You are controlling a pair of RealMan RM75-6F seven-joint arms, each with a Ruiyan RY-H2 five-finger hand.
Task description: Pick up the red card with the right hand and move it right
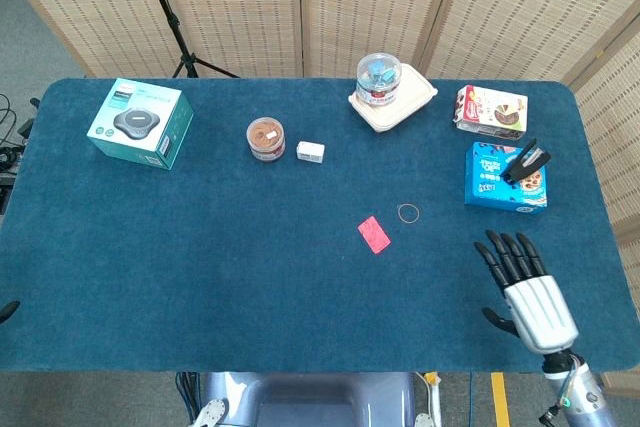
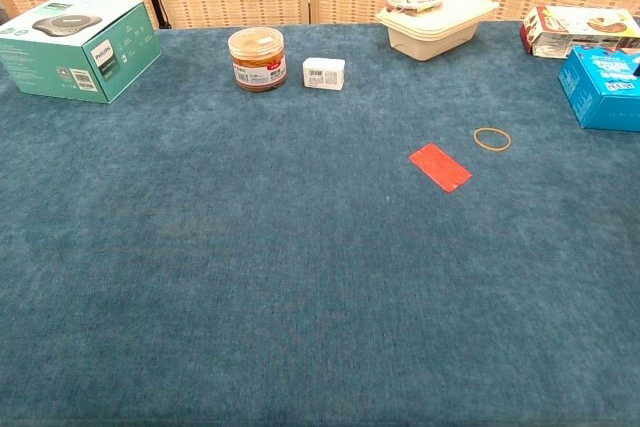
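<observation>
The red card (image 1: 373,234) lies flat on the blue table cloth near the middle; the chest view shows the red card (image 2: 439,166) too. My right hand (image 1: 524,292) hovers over the table's near right part, fingers spread and holding nothing, well to the right of the card. It does not show in the chest view. Only a dark tip of my left hand (image 1: 8,311) shows at the left edge of the head view, too little to tell its state.
A rubber band (image 1: 409,212) lies just right of the card. A blue box (image 1: 505,177) with a black clip and a snack box (image 1: 491,111) sit far right. A jar (image 1: 266,138), small white box (image 1: 310,152), lidded container (image 1: 392,98) and green box (image 1: 140,122) stand behind.
</observation>
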